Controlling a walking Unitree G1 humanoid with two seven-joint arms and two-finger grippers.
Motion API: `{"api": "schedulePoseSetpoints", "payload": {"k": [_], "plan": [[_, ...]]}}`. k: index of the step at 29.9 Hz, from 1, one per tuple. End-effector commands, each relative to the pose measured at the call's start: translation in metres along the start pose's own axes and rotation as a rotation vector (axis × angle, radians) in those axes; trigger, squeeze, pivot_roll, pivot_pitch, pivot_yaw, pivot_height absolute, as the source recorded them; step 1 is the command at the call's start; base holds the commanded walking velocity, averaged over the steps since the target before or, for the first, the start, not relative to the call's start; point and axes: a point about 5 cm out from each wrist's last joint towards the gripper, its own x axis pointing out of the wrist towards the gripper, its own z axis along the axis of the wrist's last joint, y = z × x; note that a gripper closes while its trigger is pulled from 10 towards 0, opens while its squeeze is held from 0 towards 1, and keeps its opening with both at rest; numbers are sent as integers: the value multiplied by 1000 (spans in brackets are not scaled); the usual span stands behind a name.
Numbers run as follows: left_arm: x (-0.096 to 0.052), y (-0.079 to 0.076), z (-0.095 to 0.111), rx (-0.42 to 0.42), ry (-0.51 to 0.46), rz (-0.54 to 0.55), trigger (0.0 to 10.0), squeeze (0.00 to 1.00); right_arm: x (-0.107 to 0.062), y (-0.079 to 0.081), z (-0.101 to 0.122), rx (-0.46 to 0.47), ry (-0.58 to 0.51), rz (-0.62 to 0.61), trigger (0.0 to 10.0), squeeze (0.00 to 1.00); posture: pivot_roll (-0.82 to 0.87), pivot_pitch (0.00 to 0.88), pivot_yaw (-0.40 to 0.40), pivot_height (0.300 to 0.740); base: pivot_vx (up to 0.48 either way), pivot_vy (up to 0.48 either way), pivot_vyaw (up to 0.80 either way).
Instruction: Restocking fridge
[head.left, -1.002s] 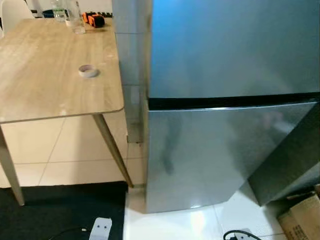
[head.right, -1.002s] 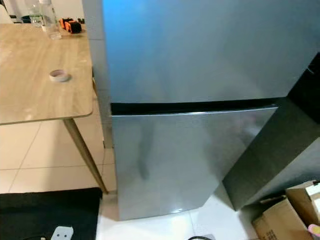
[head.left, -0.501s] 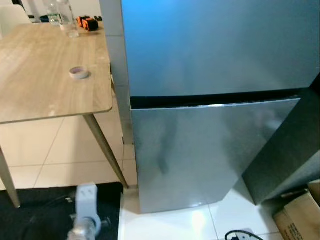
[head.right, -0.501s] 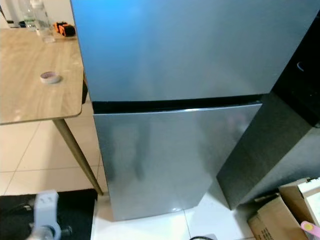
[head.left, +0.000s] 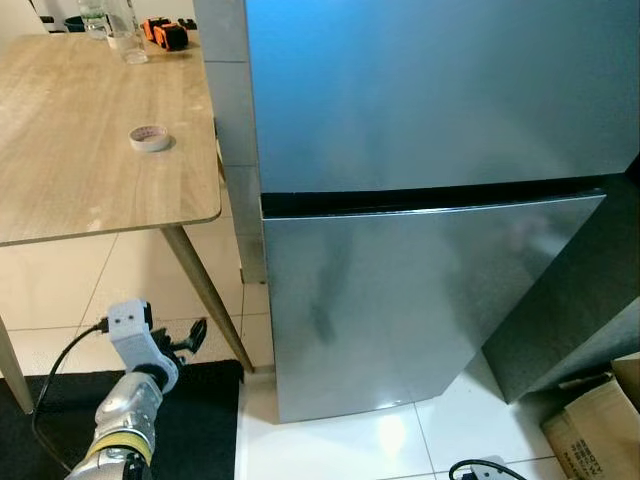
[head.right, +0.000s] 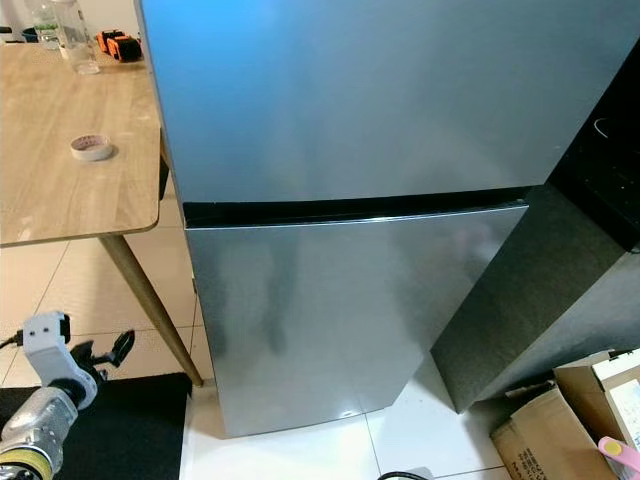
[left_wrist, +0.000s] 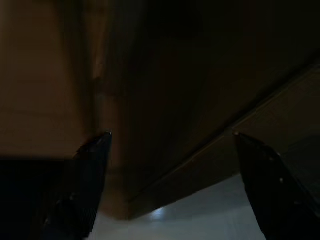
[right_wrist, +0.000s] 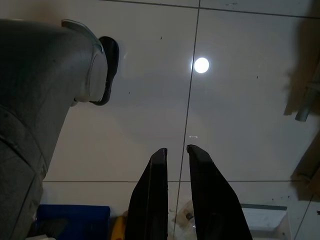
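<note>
Change since half a second ago: the left arm (head.left: 125, 420) has been raised higher at the lower left of the frame, now sharp where it was blurred; the whole scene has shifted only slightly, so the camera has barely moved.
Left gripper: the left gripper (left_wrist: 170, 165) is held low beside the table leg (head.left: 205, 295); in the wrist view its two fingers (left_wrist: 87, 185) are spread wide apart, nothing between them, with the dark front of the fridge seen beyond.
Right gripper: the right gripper (right_wrist: 175, 165) is seen pointing down at white floor tiles (right_wrist: 150, 115); its two fingers (right_wrist: 150, 200) are drawn nearly together, a thin gap left, nothing held.
Fridge: one fridge (head.left: 430, 200) is seen in the centre and right of the frame, silver, two doors, both closed, a dark seam between upper and lower door.
Table: one wooden table (head.left: 80, 150) is seen at the upper left, just beside the fridge.
On the table: one roll of tape (head.left: 149, 138) near the middle; two clear bottles (head.left: 125, 30) at the far edge; one orange and black tool (head.left: 165, 35) beside them.
Floor: one black mat (head.left: 200, 430) at the lower left, under the left arm; one cardboard box (head.right: 560, 420) at the lower right.
Cable: one black cable (head.left: 60, 370) is seen looping from the left wrist.
</note>
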Motion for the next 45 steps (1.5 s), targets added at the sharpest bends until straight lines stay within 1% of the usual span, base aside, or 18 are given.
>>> {"api": "schedulePoseSetpoints", "payload": {"k": [1, 3, 4, 7, 9, 10, 12, 13, 14, 15, 21, 27, 29, 35, 39, 43, 44, 45], "plan": [[2, 0, 16, 25, -30, -104, 10000, 1000, -1, -2, -3, -1, 12, -8, 10000, 0, 26, 0, -64, 740, 0, 0, 0], [6, -11, 36, 58, -73, -307, 10000, 1000, -1, -3, -5, -2, 15, -10, 10000, 0, 27, 0, -66, 740, 0, 0, 0], [6, -11, 36, 58, -73, -307, 10000, 1000, -1, -3, -5, -2, 15, -10, 10000, 0, 27, 0, -66, 740, 0, 0, 0], [14, -28, 66, 135, -148, -485, 10000, 1000, -1, -4, -6, -2, 17, -13, 10000, 0, 26, 0, -66, 740, 0, 0, 0], [19, -36, 79, 174, -180, -532, 10000, 1000, -1, -4, -6, -1, 18, -14, 10000, 0, 23, 0, -66, 740, 0, 0, 0], [19, -36, 79, 174, -180, -532, 10000, 1000, -1, -4, -6, -1, 18, -14, 10000, 0, 23, 0, -66, 740, 0, 0, 0], [25, -40, 91, 248, -220, -495, 10000, 1000, -1, -4, -6, 1, 18, -14, 10000, 0, 23, 0, -66, 740, 0, 0, 0], [28, -41, 96, 248, -238, -487, 10000, 333, -1, -4, -7, 1, 19, -15, 10000, 0, 22, 0, -69, 740, 0, 0, 0], [29, -43, 100, 248, -245, -501, 10000, 47, -1, -4, -7, 1, 20, -15, 10000, 0, 22, 0, -69, 740, 0, 0, 0], [31, -44, 102, 245, -236, -529, 10000, 0, -1, -4, -7, 0, 21, -14, 10000, 0, 21, 0, -70, 740, 0, 0, 0], [31, -45, 108, 266, -150, -631, 10000, 0, -2, -6, -10, -3, 27, -20, 10000, 0, 9, 0, -70, 740, 0, 0, 0], [28, -40, 112, 237, -33, -729, 10000, 0, -3, -10, -14, -3, 33, -29, 10000, 0, -4, 0, -71, 740, 0, 0, 0], [27, -36, 112, 249, 15, -729, 10000, 0, -4, -12, -16, -1, 38, -32, 10000, 0, -13, 0, -70, 740, 0, 0, 0], [25, -29, 121, 243, 38, -715, 10000, 0, -5, -14, -25, 8, 55, -35, 10000, 0, -28, 0, -71, 740, 0, 0, 0], [24, -24, 131, 278, 53, -687, 10000, 0, -8, -16, -39, 20, 79, -38, 10000, 0, -45, 6, -72, 740, 0, 0, 0], [24, -23, 140, 311, 60, -681, 10000, 0, -10, -18, -54, 27, 107, -45, 10000, 0, -56, 47, -71, 740, 0, 0, 0], [24, -25, 146, 323, 55, -704, 10000, 0, -13, -19, -64, 40, 121, -51, 10000, 0, -76, 104, -67, 740, 0, 0, 0], [24, -25, 146, 323, 55, -704, 10000, 0, -13, -19, -64, 40, 121, -51, 10000, 0, -76, 104, -67, 740, 0, 0, 0]]}}
